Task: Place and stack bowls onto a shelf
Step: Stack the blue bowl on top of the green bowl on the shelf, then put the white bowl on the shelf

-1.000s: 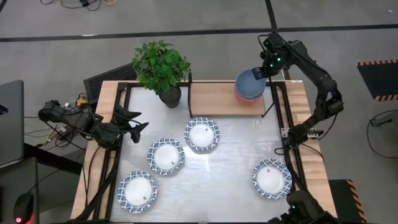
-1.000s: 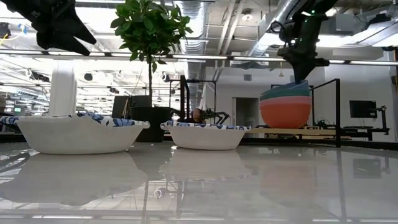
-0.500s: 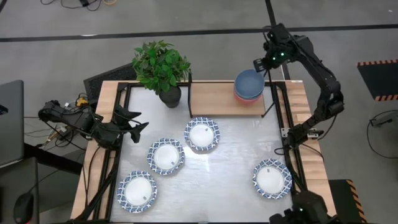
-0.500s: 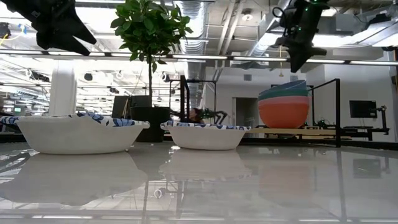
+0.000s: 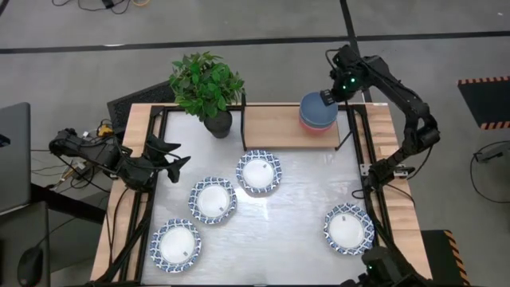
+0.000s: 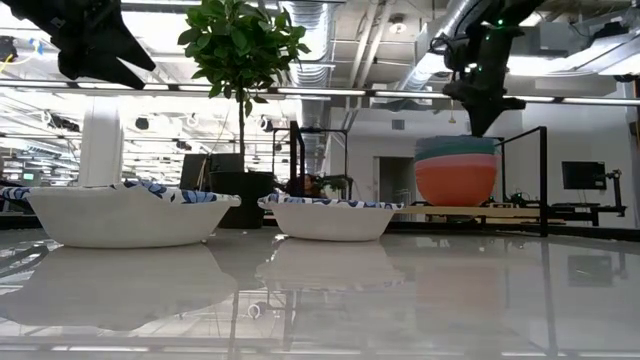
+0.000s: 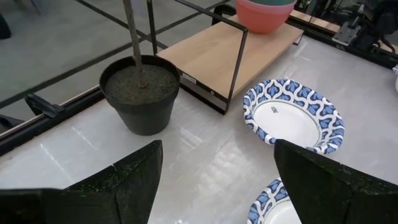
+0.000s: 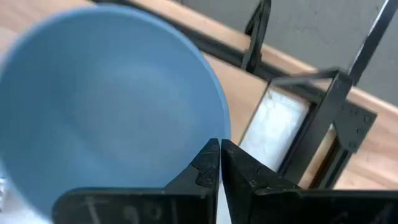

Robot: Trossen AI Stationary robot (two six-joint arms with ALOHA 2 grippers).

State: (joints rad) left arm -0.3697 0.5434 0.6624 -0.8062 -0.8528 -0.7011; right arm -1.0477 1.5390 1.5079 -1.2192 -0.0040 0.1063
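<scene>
Right tool [image 5: 326,97], its fingers clenched together on nothing, hovered above the slate blue round bowl [image 5: 318,109] topping a stack with pink bowls beneath, at the three o'clock end of the light wooden shelf [image 5: 275,126]. Left tool [image 5: 177,155] waited spread wide at nine o'clock over the shiny metal surface [image 5: 295,211], where four white blue-rimmed bowls [image 5: 258,172] lay.

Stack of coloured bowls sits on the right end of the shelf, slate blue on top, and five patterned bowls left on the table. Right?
Nearly: four patterned bowls are left on the table, per the high view. The stack does sit at the shelf's right end, slate blue on top.
</scene>
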